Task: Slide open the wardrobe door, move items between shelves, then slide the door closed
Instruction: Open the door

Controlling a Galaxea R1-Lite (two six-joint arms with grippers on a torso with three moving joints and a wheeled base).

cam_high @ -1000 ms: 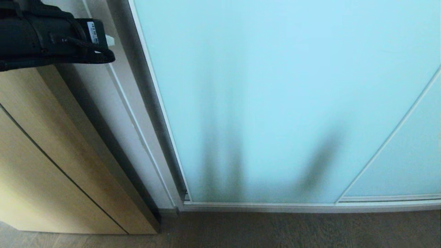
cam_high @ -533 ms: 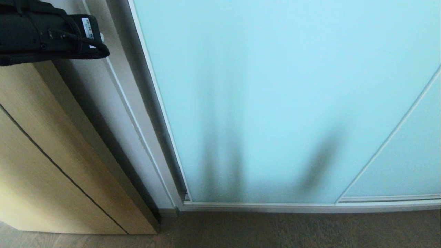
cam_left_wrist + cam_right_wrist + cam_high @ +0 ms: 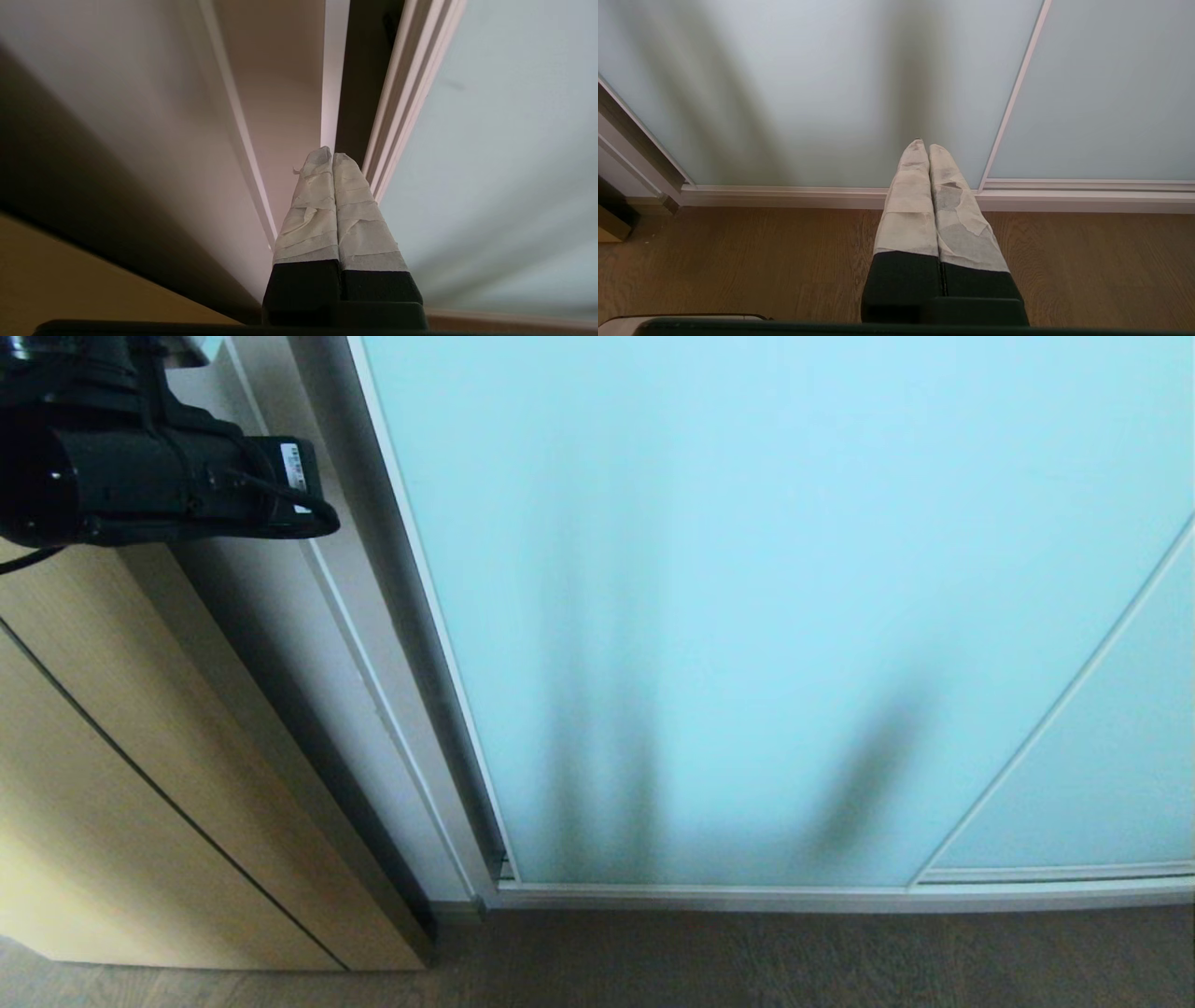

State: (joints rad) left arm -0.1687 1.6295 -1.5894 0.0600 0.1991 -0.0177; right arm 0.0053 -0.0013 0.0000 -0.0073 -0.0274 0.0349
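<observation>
The sliding wardrobe door [image 3: 747, 597] is a frosted pale-blue glass panel in a slim silver-white frame, standing shut and filling most of the head view. My left arm [image 3: 168, 485] reaches in at the upper left, beside the door's left frame edge [image 3: 420, 588]. In the left wrist view my left gripper [image 3: 331, 156] is shut and empty, its taped fingertips close to the door frame [image 3: 402, 112] beside the dark gap; contact cannot be told. My right gripper [image 3: 923, 145] is shut and empty, hanging low above the floor and pointing at the door's bottom rail [image 3: 831, 196]. The items and shelves are hidden behind the door.
A tan wood panel [image 3: 112, 756] stands to the left of the white wardrobe side wall [image 3: 308, 691]. A second glass panel [image 3: 1102, 784] overlaps at the right. Wood floor [image 3: 747, 961] runs along the bottom track.
My left arm has shifted right, toward the door's left frame edge, and its wrist now sits slightly lower in the head view. The door and the right arm have not moved.
</observation>
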